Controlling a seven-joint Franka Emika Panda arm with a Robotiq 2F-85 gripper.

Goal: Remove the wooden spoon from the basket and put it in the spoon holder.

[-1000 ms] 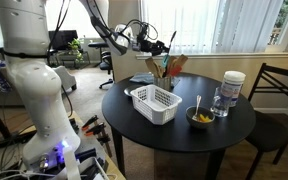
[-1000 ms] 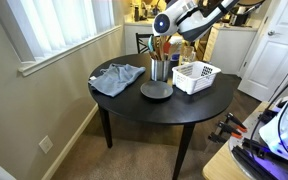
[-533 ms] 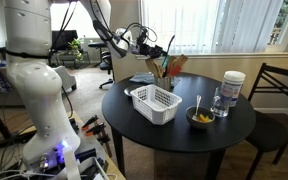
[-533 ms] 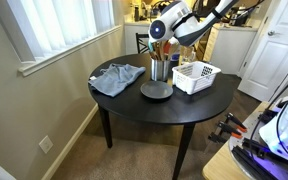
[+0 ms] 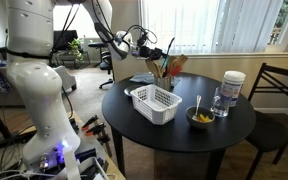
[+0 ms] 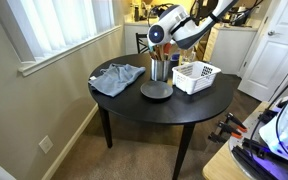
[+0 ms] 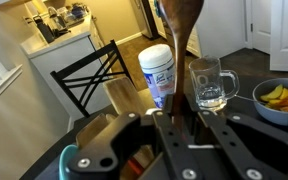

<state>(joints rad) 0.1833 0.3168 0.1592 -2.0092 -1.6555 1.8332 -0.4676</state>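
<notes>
Your hand [image 7: 181,118] pinches the wooden spoon [image 7: 180,35] by its handle; lower carelessly and it may jam against utensils [image 5: 172,65] crowding the spoon holder [image 6: 159,71], tipping it.

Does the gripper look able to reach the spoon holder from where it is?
Probably yes. The gripper, shut on the wooden spoon, hangs above the spoon holder with nothing between them; only the utensils fanning out of it crowd the opening.
</notes>
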